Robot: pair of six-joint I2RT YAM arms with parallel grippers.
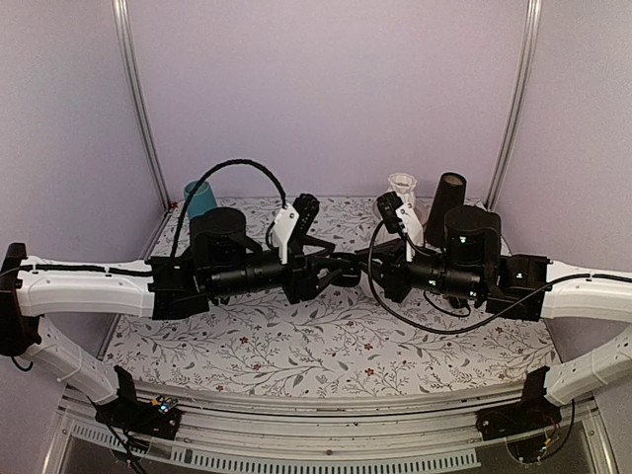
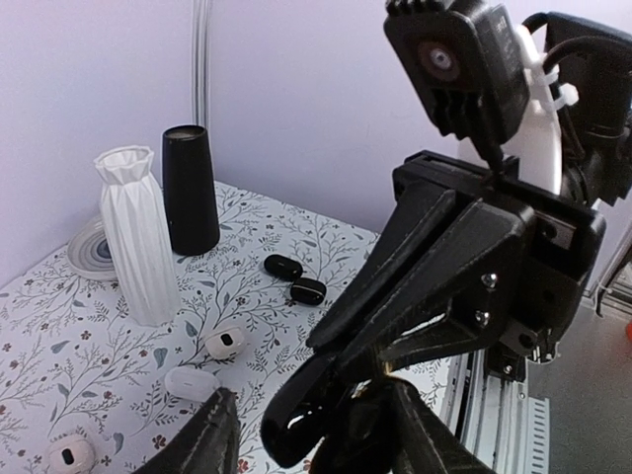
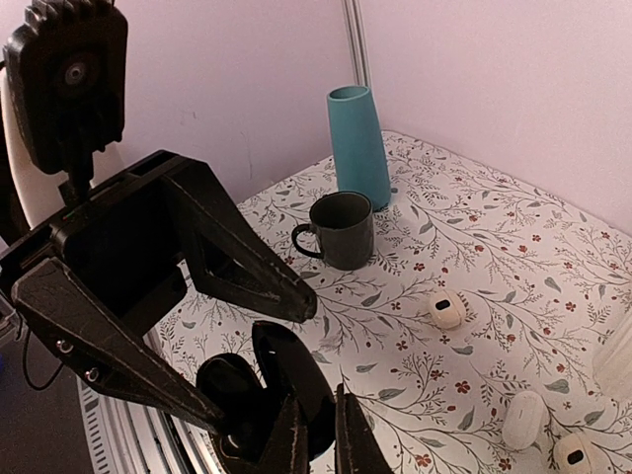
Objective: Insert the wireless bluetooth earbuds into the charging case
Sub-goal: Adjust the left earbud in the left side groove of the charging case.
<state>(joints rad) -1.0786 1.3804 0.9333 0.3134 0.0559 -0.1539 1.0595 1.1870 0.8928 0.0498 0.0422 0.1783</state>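
1. The charging case (image 3: 288, 380) is off the bench (image 2: 59, 326), held in the air at the centre where my two arms meet. Its lid looks hinged open, though black on black makes that hard to be sure of.
2. The right gripper (image 3: 324, 442) is closed on the case, pinching its lower edge.
3. The left gripper (image 2: 314, 439) has its jaws apart, one finger on either side of the case. I can't tell whether either finger touches it.
4. Neither earbud is in the case. The first earbud (image 2: 283, 267) and the second earbud (image 2: 307, 290) lie on the bench just beside each other, near the black vase (image 2: 190, 188) and well apart from both grippers.
5. My read on progress is that the case is lifted and probably opened, and that is all. Each earbud has yet to be picked up and seated in its well.
6. Further out stand a white ribbed vase (image 2: 138, 232), a white pebble-shaped piece (image 2: 225, 344) with others like it, a dark mug (image 3: 341, 229) and a teal vase (image 3: 357, 148).
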